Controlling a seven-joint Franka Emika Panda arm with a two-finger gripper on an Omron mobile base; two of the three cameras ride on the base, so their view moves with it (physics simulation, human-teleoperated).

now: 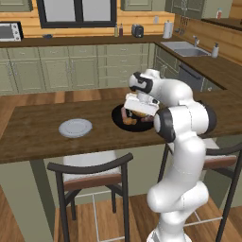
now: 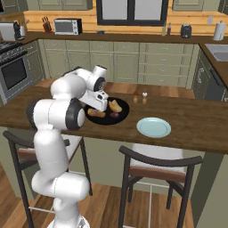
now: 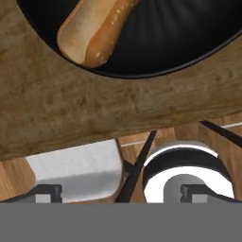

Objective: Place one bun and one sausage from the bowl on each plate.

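Two plates, grey-white plate (image 1: 75, 127) and teal plate (image 2: 153, 127), are bare; hand (image 1: 137, 111) is hovered over bowl (image 2: 122, 112) for bun (image 3: 94, 29); finger spread cannot be told.

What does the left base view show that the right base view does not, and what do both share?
Left base view alone: the pale grey-white plate on the counter. Right base view alone: the light teal plate, two small shakers and the oven. Both share the black bowl with a bun in it, the arm bent over it, and the wooden counter.
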